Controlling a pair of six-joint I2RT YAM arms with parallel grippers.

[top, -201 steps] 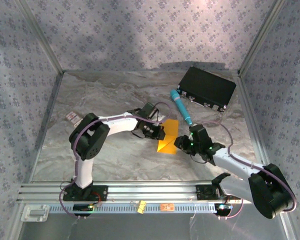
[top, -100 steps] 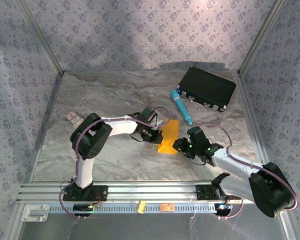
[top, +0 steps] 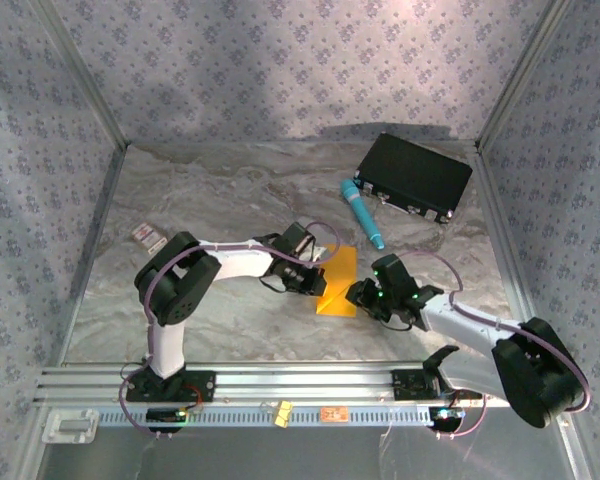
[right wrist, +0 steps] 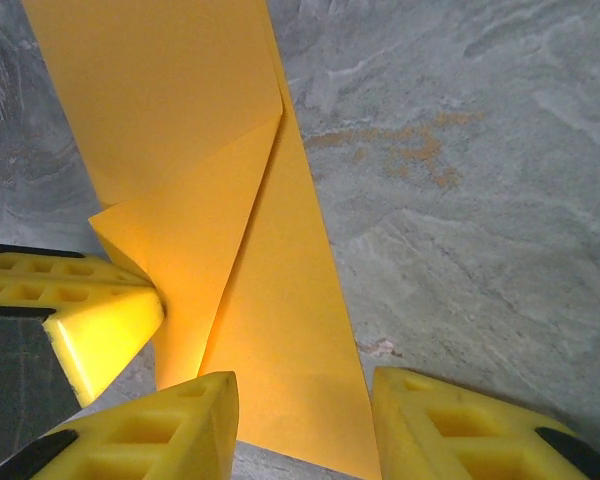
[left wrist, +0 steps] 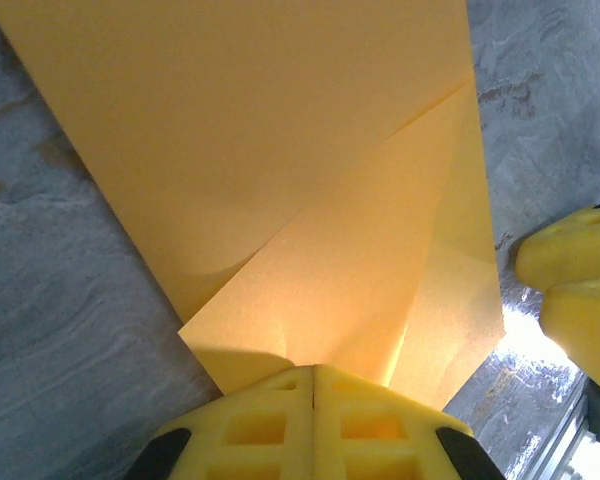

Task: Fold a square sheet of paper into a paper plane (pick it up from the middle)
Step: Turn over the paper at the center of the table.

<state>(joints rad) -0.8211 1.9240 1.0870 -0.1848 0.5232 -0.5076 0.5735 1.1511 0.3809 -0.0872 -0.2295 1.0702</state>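
Observation:
The orange-yellow sheet of paper (top: 338, 284) lies on the marble table, folded into a long narrow shape with a diagonal flap (left wrist: 340, 270). My left gripper (top: 317, 283) is at its left edge. Its jaws are shut, and the tips (left wrist: 313, 372) press on the flap's corner; whether any paper is pinched between them I cannot tell. My right gripper (top: 358, 294) stands at the paper's right near corner, open. In the right wrist view (right wrist: 300, 400) its fingers straddle the near end of the paper (right wrist: 280, 300), which lies flat between them. The left gripper's finger (right wrist: 100, 320) touches the flap there.
A teal pen-like cylinder (top: 363, 215) lies just behind the paper. A black box (top: 415, 176) sits at the back right. A small white-and-red card (top: 146, 236) is at the far left. Patterned walls close three sides; a metal rail (top: 280, 385) runs along the near edge.
Both grippers and the paper have shifted a little toward the near edge. The right gripper's jaws have spread wider. The left gripper stayed shut.

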